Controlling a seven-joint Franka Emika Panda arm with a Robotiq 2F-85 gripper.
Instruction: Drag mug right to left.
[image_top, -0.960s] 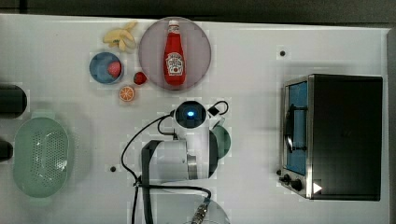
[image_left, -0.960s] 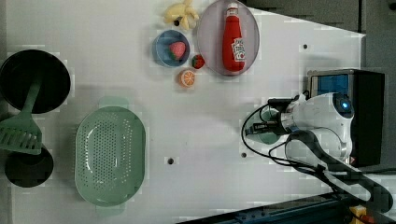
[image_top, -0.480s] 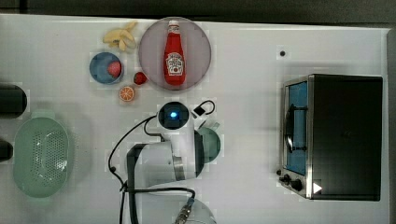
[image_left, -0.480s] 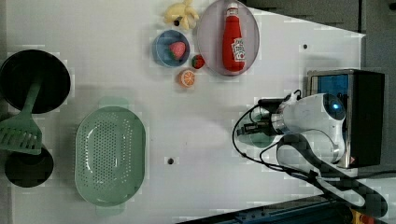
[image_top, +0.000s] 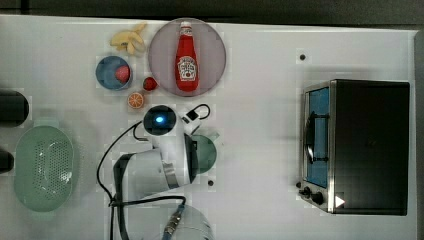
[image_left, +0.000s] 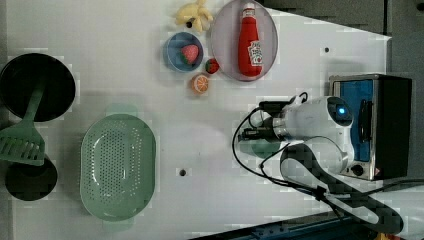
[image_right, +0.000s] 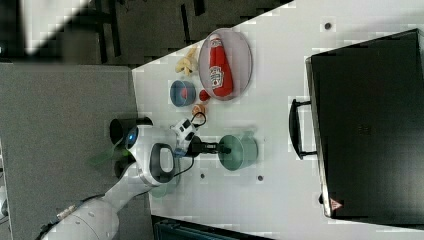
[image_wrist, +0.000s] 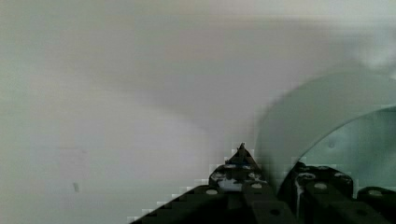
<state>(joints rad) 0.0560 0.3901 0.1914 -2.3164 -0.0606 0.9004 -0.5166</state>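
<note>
Mug and gripper shifted toward top view's left since a second ago; fingers clamped mug rim; drag underway, colander well apart.

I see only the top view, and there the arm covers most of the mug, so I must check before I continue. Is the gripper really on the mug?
Observer: Yes. In the right view the gripper meets the mug at its rim, on the right view's left side.
Operator: Does it hold the wall, or only push it?
Observer: It holds it. In the wrist view the mug's wall passes between the fingers, one outside and one inside.
Operator: What is cut off at the top view's left edge?
Observer: In the left view, a black pan with a green spatula lying across its rim, beyond the colander.
</note>
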